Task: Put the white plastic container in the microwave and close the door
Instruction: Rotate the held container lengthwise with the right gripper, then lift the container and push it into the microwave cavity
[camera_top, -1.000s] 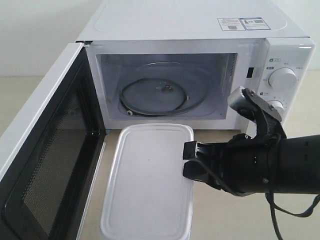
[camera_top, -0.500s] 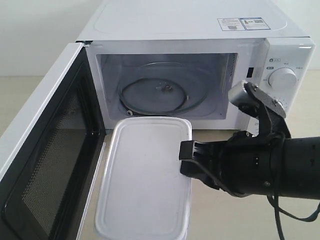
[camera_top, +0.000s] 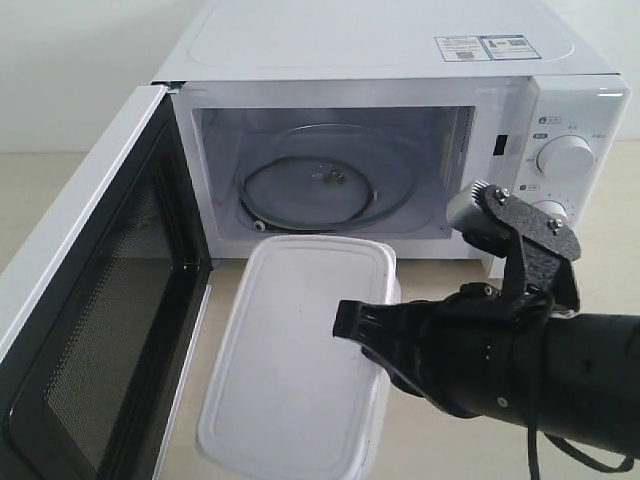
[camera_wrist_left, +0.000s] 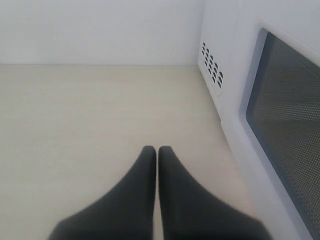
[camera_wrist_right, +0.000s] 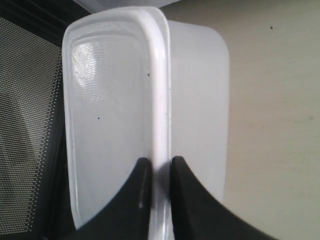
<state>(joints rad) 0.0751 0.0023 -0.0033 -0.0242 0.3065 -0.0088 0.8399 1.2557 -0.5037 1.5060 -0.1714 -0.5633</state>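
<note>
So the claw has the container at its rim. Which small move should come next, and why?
Probably the right claw should carry the container forward into the microwave, lifting it a little. The claw is shut on the container's rim, and the container is just outside the opening. The door stands wide open and the turntable is bare, so the way looks free.

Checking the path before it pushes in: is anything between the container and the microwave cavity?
Nothing visible. The door is swung wide open, the microwave holds only its glass turntable, and the right gripper holds the white plastic container by its rim before the opening.
</note>
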